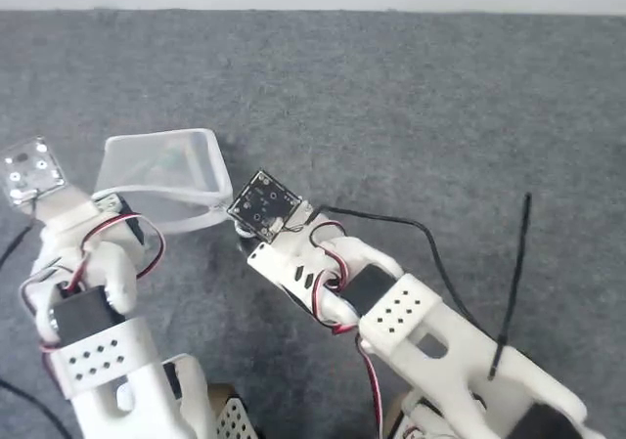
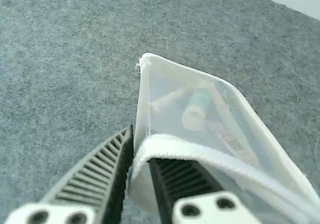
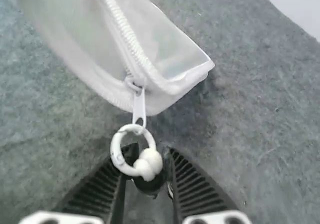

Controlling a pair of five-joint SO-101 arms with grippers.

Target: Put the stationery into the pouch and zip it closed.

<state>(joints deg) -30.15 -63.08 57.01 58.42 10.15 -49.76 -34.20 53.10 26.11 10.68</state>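
A translucent white pouch [image 1: 161, 177] is held up over the grey felt. Stationery [image 2: 196, 108], a white tube and pen-like pieces, shows through its wall [image 2: 165, 79]. My left gripper [image 2: 140, 146] is shut on the pouch's zipper band at one end; it holds that corner in the high view too [image 1: 110, 204]. At the other end my right gripper [image 3: 150, 156] is shut on the zipper pull ring [image 3: 131, 151] with its white bead. The slider [image 3: 135, 84] sits near that end of the zipper [image 3: 117, 27]. From above, the right gripper [image 1: 241, 228] is at the pouch's near right corner.
Grey felt [image 1: 411, 107] covers the whole table. A black cable [image 1: 514, 273] runs along the right arm, with another loop [image 1: 391, 222] beside its wrist. The far half and right side of the felt are open.
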